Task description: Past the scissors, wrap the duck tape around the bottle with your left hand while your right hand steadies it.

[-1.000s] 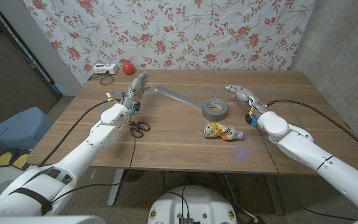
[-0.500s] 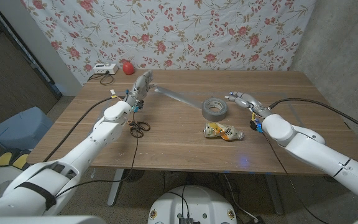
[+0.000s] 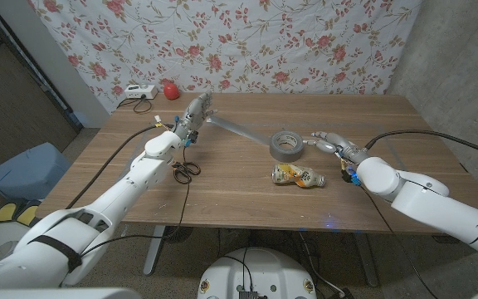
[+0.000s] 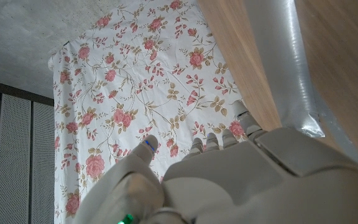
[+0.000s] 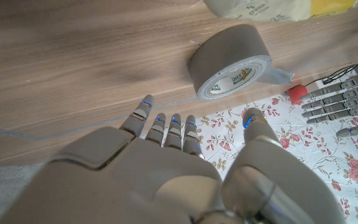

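A grey duck tape roll [image 3: 286, 144] lies mid-table, and a long strip [image 3: 237, 129] is pulled out from it to my left hand [image 3: 194, 111]. That hand hovers open by the strip's end at the far left, beyond the black-handled scissors [image 3: 185, 170]. In the left wrist view the silvery strip [image 4: 277, 68] runs up to my left hand [image 4: 229, 180]. The bottle [image 3: 299, 175], clear with a yellow label, lies on its side just in front of the roll. My right hand [image 3: 332, 141] hovers to the right of the roll with its fingers apart, holding nothing. From the right wrist I see the roll [image 5: 229, 59] and the bottle [image 5: 260, 7] beyond my right hand [image 5: 166, 162].
A white device with a cable [image 3: 135, 93] and a red object [image 3: 170, 89] sit at the table's far left edge. A floral cloth hangs behind the table. On the floor to the left stands a blue bin [image 3: 23, 170].
My left hand has shifted a little to the right towards the tape end. My right hand has come nearer, down beside the roll and towards the bottle.
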You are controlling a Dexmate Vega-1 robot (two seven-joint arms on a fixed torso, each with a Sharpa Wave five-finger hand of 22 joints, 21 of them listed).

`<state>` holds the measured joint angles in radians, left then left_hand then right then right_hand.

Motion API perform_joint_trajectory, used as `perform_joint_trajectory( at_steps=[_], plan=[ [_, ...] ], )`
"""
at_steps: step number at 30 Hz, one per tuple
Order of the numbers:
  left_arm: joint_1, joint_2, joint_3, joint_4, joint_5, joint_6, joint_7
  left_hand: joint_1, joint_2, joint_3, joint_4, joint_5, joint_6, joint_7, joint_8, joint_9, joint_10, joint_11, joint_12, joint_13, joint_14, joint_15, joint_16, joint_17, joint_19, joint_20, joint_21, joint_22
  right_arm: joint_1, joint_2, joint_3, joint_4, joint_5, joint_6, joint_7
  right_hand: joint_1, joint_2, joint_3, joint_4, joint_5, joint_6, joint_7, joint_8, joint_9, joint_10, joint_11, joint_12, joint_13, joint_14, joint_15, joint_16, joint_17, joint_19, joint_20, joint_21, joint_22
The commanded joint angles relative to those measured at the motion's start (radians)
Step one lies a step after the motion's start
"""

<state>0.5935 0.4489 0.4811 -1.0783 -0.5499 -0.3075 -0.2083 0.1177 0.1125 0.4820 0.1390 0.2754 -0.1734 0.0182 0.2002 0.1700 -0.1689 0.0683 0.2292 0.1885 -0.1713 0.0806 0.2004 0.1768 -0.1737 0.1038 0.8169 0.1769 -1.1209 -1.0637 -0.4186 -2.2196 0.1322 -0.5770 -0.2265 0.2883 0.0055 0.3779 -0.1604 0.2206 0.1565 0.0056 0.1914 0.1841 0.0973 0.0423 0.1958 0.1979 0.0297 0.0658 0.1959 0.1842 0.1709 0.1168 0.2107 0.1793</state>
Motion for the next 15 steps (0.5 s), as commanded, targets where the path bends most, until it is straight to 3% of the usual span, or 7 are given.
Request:
perform_joint_trajectory(
  at_steps=[1, 8, 15],
  plan=[
    [-0.035, -0.003, 0.033, -0.006, 0.035, 0.009, -0.028, 0.013, 0.009, 0.004, -0.013, 0.003, -0.011, -0.015, 0.007, 0.006, -0.041, 0.0, 0.012, 0.003, -0.026, 0.01, 0.012, 0.002, -0.073, 0.004, -0.002, 0.002, -0.065, -0.092, 0.027, -0.137, 0.011, -0.172, -0.01, 0.005, -0.01, 0.003, -0.006, -0.003, -0.01, 0.002, -0.002, 0.004, -0.005, -0.004, -0.003, 0.005, -0.01, 0.004, -0.004, 0.003, 0.006, 0.003, -0.002, 0.005],
    [-0.062, -0.005, 0.061, -0.006, 0.065, 0.013, -0.053, 0.027, 0.003, 0.007, -0.029, 0.001, 0.033, -0.02, 0.011, 0.006, 0.01, -0.01, 0.024, 0.003, 0.013, 0.005, 0.015, 0.0, -0.053, 0.004, -0.006, 0.002, -0.079, -0.134, 0.023, -0.209, 0.017, -0.28, -0.021, 0.047, 0.009, 0.024, -0.013, -0.003, -0.03, -0.004, -0.003, 0.006, -0.021, -0.007, -0.005, 0.006, -0.021, 0.002, -0.005, 0.004, 0.005, 0.001, -0.002, 0.006],
    [-0.099, 0.0, 0.098, -0.016, 0.119, 0.023, -0.07, 0.065, -0.01, 0.016, -0.075, -0.012, 0.095, -0.019, 0.014, 0.005, 0.066, -0.024, 0.033, 0.003, 0.079, -0.005, 0.021, -0.002, -0.039, -0.014, -0.021, 0.002, -0.06, -0.165, -0.019, -0.276, 0.001, -0.399, -0.026, 0.086, 0.008, 0.037, -0.021, -0.002, -0.052, -0.004, -0.004, 0.006, -0.048, -0.017, -0.01, 0.007, -0.032, 0.0, -0.007, 0.004, 0.004, -0.003, -0.003, 0.005]
  ],
)
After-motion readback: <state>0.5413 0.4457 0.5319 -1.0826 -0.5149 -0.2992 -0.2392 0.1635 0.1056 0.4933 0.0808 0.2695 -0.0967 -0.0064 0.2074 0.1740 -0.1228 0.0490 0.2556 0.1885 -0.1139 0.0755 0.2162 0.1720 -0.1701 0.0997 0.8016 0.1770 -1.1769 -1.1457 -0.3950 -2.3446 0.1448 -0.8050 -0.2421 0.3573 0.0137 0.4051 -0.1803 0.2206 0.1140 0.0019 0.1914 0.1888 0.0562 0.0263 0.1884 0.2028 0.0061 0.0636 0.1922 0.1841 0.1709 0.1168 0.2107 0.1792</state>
